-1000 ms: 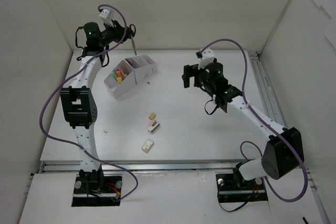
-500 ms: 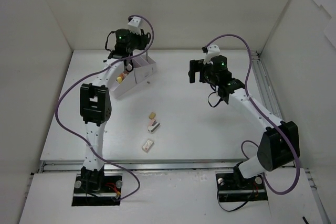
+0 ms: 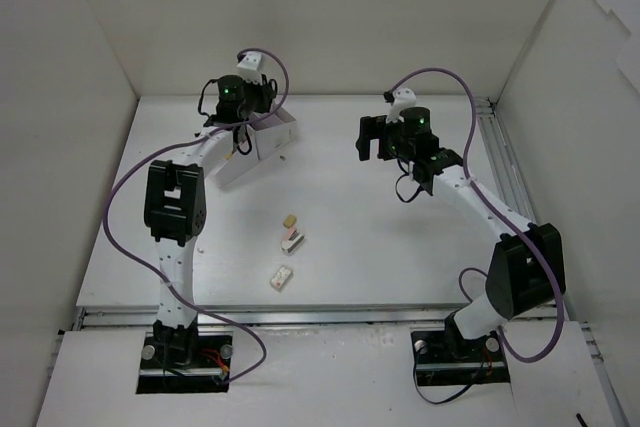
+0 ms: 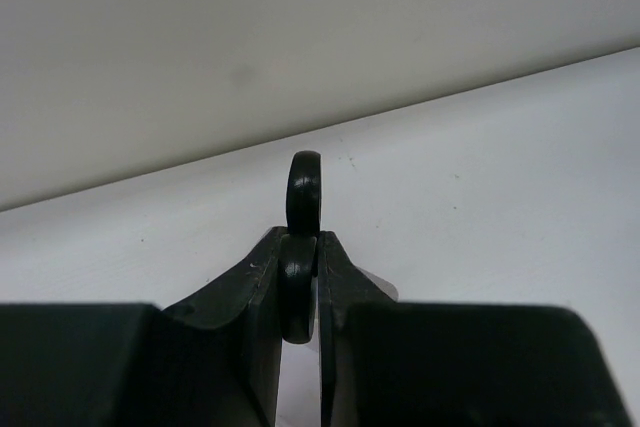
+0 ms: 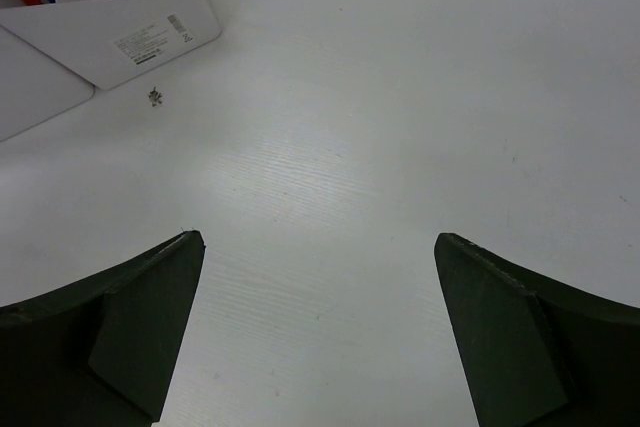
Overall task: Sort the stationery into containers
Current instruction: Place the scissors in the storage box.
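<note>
The left gripper [image 4: 300,247] is clamping the black scissors handle [image 4: 304,182] above the desk organizer [image 3: 270,137], with the blades hidden. It should be lowering points-first into one compartment before releasing. The right gripper [image 5: 318,239] is hovering, fingers apart, while the erasers [image 3: 291,239] are lying mid-table.

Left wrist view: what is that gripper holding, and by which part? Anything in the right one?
The left gripper is shut on the black scissors, pinching one handle loop seen edge-on. The right gripper is open and holds nothing.
</note>
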Robot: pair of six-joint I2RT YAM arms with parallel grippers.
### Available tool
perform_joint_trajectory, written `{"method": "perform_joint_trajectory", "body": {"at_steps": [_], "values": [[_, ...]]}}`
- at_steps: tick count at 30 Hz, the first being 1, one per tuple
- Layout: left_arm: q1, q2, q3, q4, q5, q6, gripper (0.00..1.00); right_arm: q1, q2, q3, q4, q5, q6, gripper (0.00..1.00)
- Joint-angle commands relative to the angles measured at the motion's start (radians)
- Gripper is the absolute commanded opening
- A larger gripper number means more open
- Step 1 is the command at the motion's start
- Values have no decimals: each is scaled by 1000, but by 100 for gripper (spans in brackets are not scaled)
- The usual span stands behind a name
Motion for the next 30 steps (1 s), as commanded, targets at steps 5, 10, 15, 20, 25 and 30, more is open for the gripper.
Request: {"method": "perform_joint_trajectory", "body": {"at_steps": [5,10,15,20,25,30], "values": [[16,-141,66,203,-14,-56,0,-6,12,67,71,-65,24,98],[26,-171,65,239,-3,-68,0,-8,14,70,78,-73,29,98],[45,-204,-14,246,-22,-74,0,-8,18,68,79,-74,30,98],[55,-244,-84,239,-37,-65,0,-6,40,80,79,-91,38,98],[55,-232,-109,217,-28,-77,0,-6,58,90,73,-99,43,98],[55,-223,-133,168,-53,-79,0,-3,66,100,50,-99,38,98]]}}
